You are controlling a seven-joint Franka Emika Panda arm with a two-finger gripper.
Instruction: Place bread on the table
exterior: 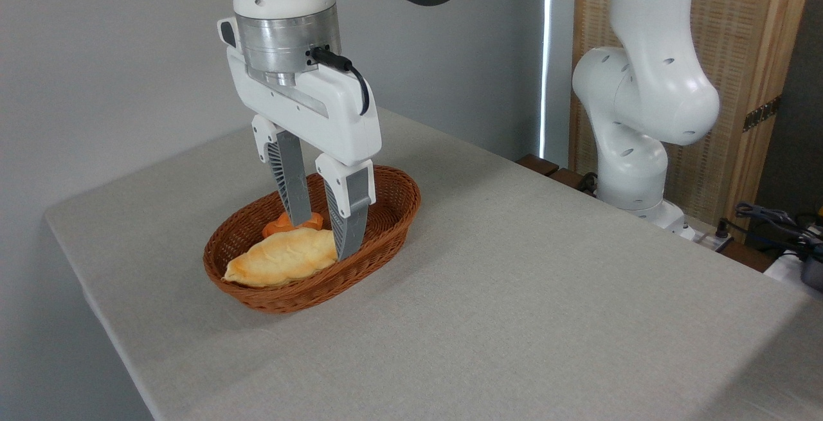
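A long golden-brown loaf of bread lies in a brown oval wicker basket on the grey-beige table. Behind the loaf, a smaller orange bun peeks out, mostly hidden by the loaf and one finger. My gripper hovers above the basket. Its two grey fingers stand apart. Both fingertips hang in the air above the basket and the bread. The gripper looks open, with the loaf resting on the basket floor.
The robot's white base stands at the table's far right edge, in front of a wooden screen. Cables and a dark device lie off the table at the right. Bare cloth stretches to the right of and in front of the basket.
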